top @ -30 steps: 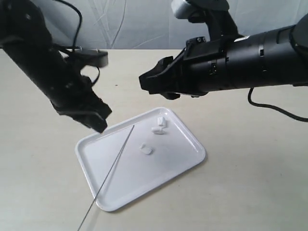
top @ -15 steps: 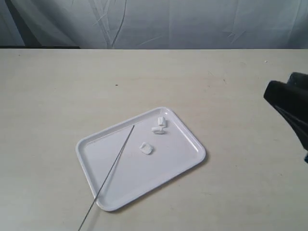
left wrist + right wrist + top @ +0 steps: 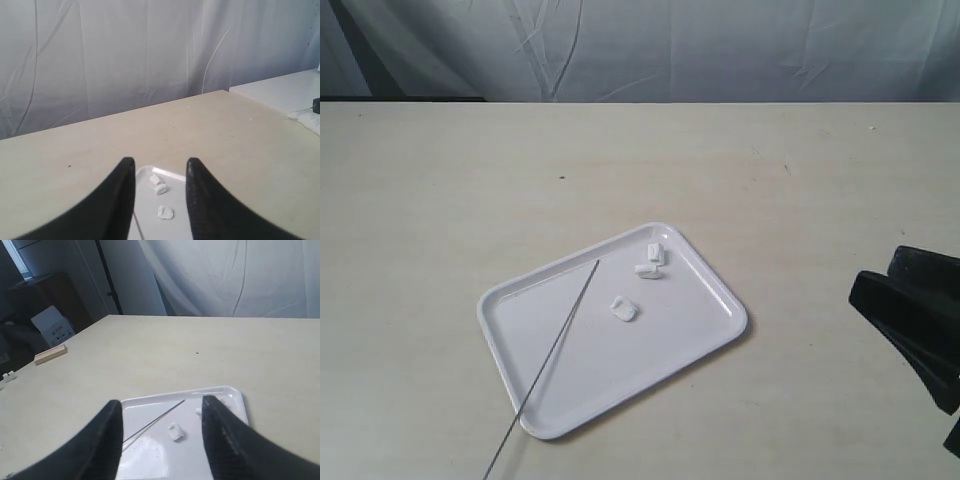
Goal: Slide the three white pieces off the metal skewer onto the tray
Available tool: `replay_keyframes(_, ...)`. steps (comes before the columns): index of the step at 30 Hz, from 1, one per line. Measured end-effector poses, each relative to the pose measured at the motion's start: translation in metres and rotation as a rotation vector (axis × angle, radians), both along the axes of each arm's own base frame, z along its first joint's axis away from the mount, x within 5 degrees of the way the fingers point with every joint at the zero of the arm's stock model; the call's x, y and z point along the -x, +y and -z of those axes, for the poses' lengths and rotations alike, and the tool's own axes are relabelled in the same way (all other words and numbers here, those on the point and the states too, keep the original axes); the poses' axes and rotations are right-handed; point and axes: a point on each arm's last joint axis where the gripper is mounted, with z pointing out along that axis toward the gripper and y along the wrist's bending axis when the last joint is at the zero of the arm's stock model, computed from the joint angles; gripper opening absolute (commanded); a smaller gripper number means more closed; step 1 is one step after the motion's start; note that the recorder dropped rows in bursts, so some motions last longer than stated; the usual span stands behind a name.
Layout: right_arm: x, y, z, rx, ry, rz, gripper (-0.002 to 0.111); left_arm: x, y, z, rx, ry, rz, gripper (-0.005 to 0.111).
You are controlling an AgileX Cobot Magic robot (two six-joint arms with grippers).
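You have the left fingers [image 3: 117, 200] and right fingers [image 3: 105, 440] spread apart, holding nothing. The 3 white pieces [image 3: 647, 271] lie loose on the tray [image 3: 650, 350] toward 1 o'clock. The metal skewer [image 3: 555, 343] sticks out past its 7 o'clock rim.
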Motion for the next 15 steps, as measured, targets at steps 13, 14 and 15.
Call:
replay_keyframes(13, 0.0, 0.0, 0.0, 0.0, 0.001, -0.002, 0.047, -0.007, 0.01, 0.004, -0.186, -0.073, -0.194, 0.0)
replay_keyframes(14, 0.0, 0.0, 0.0, 0.0, 0.001, -0.002, 0.047, -0.007, 0.012, 0.004, -0.21, -0.084, -0.22, 0.0)
replay_keyframes(15, 0.001, 0.0, 0.0, -0.003, -0.004, -0.002, 0.047, -0.007, 0.014, 0.004, -0.229, -0.094, -0.244, 0.0)
